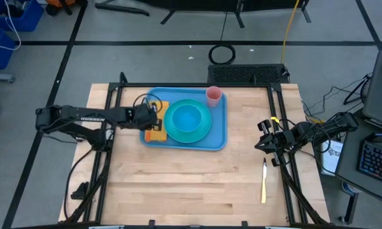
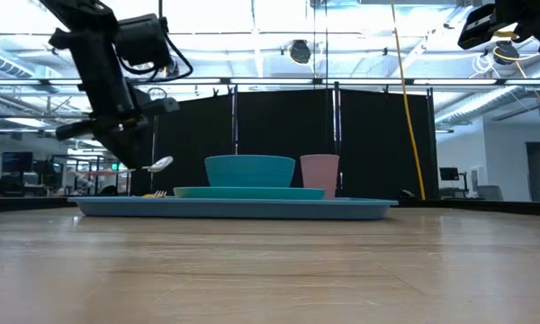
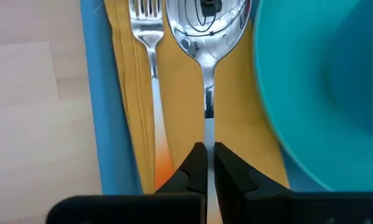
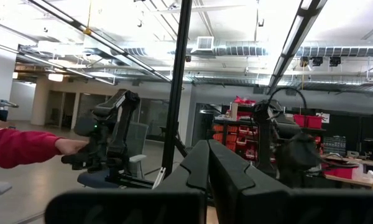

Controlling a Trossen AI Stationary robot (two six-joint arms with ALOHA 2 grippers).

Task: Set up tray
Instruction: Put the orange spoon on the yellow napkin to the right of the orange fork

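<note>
The light-blue tray (image 1: 219,137) lies at the table's far middle. On it are a teal plate (image 1: 204,130) with a teal bowl (image 1: 188,117), a pink cup (image 1: 214,95) and an orange-yellow napkin (image 3: 127,93). A fork (image 3: 150,56) lies on the napkin. My left gripper (image 3: 206,149) hangs over the tray's left end, shut on a shiny spoon (image 3: 206,31). My right gripper (image 4: 206,152) waits shut, raised at the table's right edge. My left gripper pinches the spoon's handle (image 3: 207,121) between its two fingers. The fingers slant down from the table's left side, and the spoon lies about level across them. The spoon's bowl (image 2: 162,164) hangs clear above the napkin, beside the fork.
A long thin utensil (image 1: 263,181) lies on the bare wood near the table's right edge, below my right arm. The near half of the table is open wood. Black frame rails run along the table's left and right sides.
</note>
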